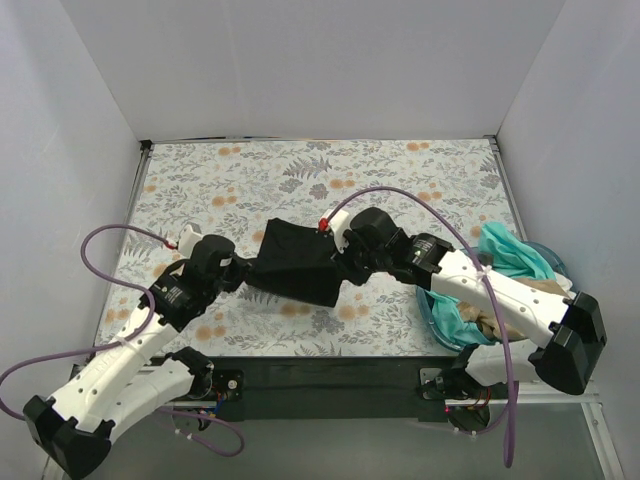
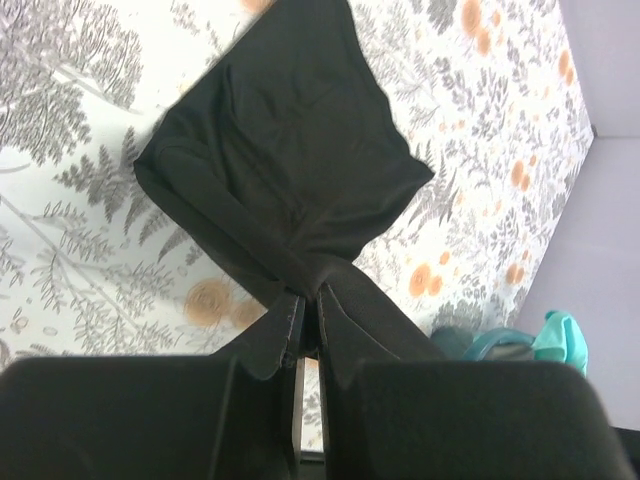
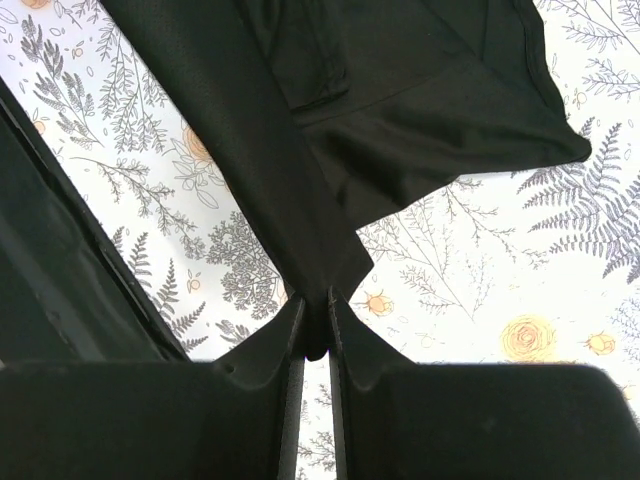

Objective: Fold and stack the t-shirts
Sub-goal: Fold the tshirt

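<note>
Top external: black t-shirt [image 1: 296, 265] spans between left pincer [image 1: 243, 272] and right pincer [image 1: 341, 263], both clamped on it.

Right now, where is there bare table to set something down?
Widest: the floral table between the back wall and the black t-shirt. A narrow band runs along the near edge. Crowded: the middle, where the left gripper and right gripper pinch the shirt, and the right side with the blue tub and teal t-shirt.

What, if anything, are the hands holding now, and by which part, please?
Both hold the black t-shirt: the left hand pinches a bunched corner at its left side, the right hand one at its right side.
</note>
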Robot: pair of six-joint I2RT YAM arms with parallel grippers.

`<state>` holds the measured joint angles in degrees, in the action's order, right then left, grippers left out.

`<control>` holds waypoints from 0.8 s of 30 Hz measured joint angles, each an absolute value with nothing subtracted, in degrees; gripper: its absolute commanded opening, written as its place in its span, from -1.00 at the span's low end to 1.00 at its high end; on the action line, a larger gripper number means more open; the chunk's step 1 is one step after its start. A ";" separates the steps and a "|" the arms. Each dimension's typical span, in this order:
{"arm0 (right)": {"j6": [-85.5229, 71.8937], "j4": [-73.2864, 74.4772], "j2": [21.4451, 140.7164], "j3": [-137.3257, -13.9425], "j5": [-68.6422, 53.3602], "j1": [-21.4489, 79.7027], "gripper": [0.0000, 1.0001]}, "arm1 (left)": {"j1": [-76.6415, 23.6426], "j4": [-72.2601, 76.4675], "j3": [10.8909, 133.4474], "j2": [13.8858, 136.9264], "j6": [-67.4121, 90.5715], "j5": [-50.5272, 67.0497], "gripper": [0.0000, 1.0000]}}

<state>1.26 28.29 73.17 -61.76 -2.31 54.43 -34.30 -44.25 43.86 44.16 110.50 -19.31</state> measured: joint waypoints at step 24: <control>4.80 29.89 90.17 -76.77 -12.19 38.04 -0.60 | -23.14 -26.30 53.12 71.09 96.47 -22.22 -1.00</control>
